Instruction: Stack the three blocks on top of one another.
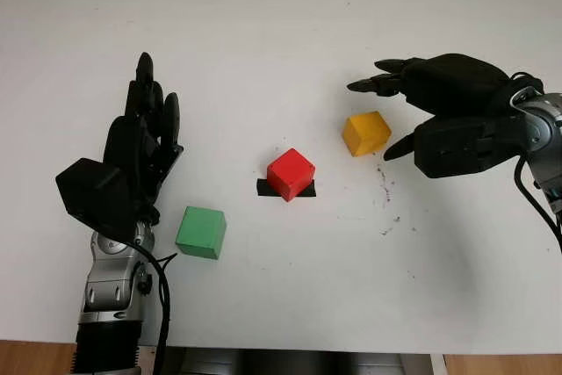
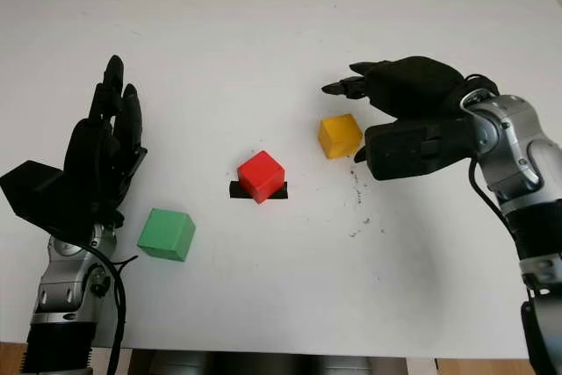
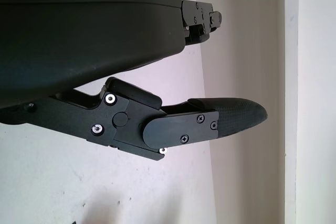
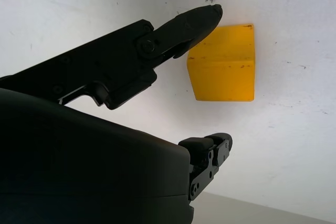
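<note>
I see three cubes lying apart on the white surface point(image 1: 281, 32), none stacked. The green block point(image 1: 201, 232) sits flat, nearest me on the left. The red block point(image 1: 291, 174) is in the middle, turned corner-on, resting on a strip of black tape point(image 1: 263, 188). The yellow block point(image 1: 365, 133) lies farther back to the right, slightly rotated, its faces lightly scuffed.

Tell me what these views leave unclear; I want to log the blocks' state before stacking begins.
- Black patch under the red block: the block covers most of it in both eye views.
- Yellow block: whether the open right hand touches it; one finger overlaps its corner in the right wrist view.
- Green block: its far faces are hidden.
</note>
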Tool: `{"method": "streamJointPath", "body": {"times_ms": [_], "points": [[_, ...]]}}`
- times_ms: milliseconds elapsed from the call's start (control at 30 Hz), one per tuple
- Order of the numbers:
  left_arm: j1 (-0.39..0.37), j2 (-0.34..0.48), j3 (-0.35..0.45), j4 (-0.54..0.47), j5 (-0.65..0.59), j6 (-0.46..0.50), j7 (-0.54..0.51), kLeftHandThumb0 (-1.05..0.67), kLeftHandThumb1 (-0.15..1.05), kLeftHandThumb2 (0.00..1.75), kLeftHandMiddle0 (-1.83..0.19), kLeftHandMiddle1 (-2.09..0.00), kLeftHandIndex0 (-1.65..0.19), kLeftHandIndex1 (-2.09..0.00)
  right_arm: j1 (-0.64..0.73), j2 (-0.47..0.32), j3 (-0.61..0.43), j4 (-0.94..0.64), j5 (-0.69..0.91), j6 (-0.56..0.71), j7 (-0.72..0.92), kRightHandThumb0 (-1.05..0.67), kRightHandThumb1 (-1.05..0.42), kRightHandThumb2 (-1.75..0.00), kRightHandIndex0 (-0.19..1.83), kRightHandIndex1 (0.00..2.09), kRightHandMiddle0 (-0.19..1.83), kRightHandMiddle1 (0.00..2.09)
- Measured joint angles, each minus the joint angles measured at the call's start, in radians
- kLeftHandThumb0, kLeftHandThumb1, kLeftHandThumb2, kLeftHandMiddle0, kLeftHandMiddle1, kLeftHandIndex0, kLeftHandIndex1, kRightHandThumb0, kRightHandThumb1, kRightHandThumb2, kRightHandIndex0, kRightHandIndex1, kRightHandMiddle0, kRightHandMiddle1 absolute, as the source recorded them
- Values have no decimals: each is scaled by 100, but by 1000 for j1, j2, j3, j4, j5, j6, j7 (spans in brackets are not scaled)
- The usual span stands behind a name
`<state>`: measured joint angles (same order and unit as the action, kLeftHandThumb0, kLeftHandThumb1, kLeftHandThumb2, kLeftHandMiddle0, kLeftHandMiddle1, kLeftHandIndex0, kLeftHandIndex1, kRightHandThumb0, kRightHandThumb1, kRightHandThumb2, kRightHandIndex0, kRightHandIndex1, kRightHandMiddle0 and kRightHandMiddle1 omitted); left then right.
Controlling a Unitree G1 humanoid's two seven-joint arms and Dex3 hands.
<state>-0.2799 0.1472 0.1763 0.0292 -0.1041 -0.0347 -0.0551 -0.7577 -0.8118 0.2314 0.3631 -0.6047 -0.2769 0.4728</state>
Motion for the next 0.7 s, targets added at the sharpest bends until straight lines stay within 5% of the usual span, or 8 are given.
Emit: {"method": "streamJointPath", "body": {"times_ms": [700], "points": [[1, 8, 3, -8, -8, 11, -6, -74, 105, 54, 10, -5, 6, -5, 12, 27, 21, 31, -28, -27, -95, -53, -83, -5, 24, 8, 57, 12]]}}
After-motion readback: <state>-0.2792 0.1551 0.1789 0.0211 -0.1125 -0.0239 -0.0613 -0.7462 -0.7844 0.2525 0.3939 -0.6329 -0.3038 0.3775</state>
